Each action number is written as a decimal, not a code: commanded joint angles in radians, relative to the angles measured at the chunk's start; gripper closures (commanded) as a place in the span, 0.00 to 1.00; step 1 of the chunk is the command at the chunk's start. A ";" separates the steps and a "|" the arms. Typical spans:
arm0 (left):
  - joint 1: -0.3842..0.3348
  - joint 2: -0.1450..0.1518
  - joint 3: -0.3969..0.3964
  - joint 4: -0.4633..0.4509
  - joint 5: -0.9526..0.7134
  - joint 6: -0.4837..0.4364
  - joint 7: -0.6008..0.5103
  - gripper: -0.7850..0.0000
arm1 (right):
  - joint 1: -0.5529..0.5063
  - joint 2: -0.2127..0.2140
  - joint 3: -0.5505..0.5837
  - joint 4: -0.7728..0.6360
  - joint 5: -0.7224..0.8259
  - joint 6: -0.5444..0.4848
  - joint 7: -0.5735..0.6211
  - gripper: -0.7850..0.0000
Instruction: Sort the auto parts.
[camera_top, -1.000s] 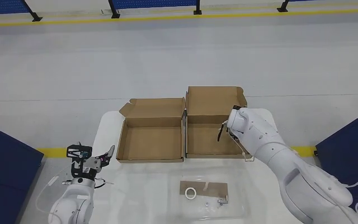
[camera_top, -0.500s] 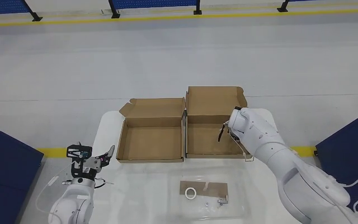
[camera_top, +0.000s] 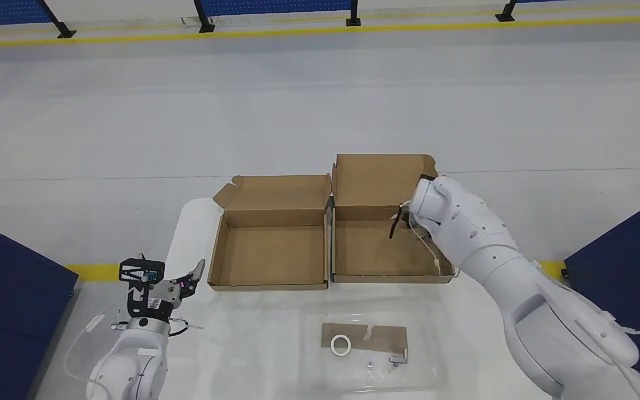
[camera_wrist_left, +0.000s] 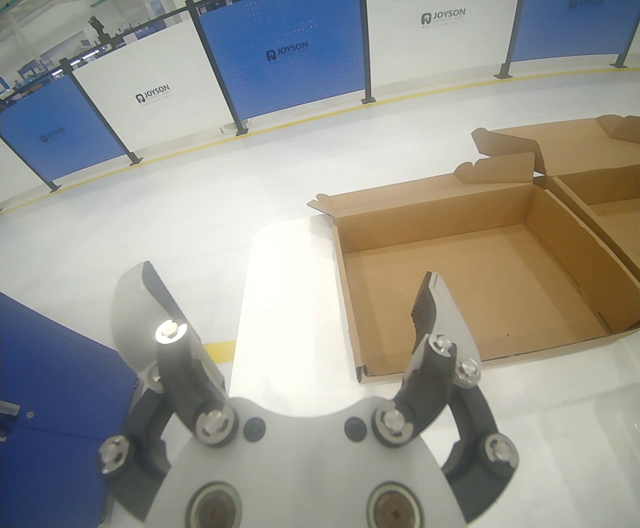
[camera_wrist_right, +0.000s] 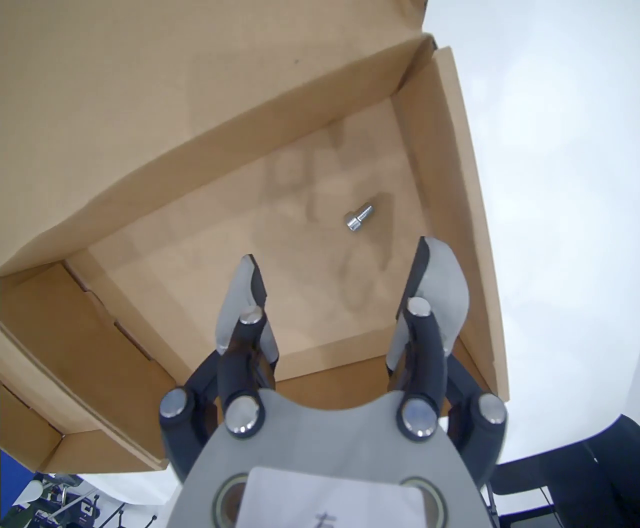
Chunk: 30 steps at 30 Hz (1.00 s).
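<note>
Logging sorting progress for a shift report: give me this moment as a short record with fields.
left box: open, no parts inside
right box: one bolt on its floor
right gripper: open, above right box, holding nothing
left gripper: open, at table edge, apart from left box
unsorted: white ring, small metal parts by cardboard sheet

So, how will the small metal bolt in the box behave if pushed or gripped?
The bolt lies on its side and looks round, so it would probably roll. Shiny and small, it may slip from the right claw.
</note>
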 joint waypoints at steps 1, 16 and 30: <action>0.000 0.000 0.000 0.000 0.000 0.000 0.000 0.00 | 0.000 0.016 0.018 -0.042 -0.009 -0.005 0.030 0.00; 0.000 0.000 0.000 0.000 0.000 0.000 0.000 0.00 | -0.011 0.068 0.075 -0.189 -0.033 -0.079 0.149 0.00; 0.000 0.000 0.000 0.000 0.000 0.000 0.000 0.00 | -0.085 0.174 0.291 -0.457 0.117 -0.651 0.480 0.00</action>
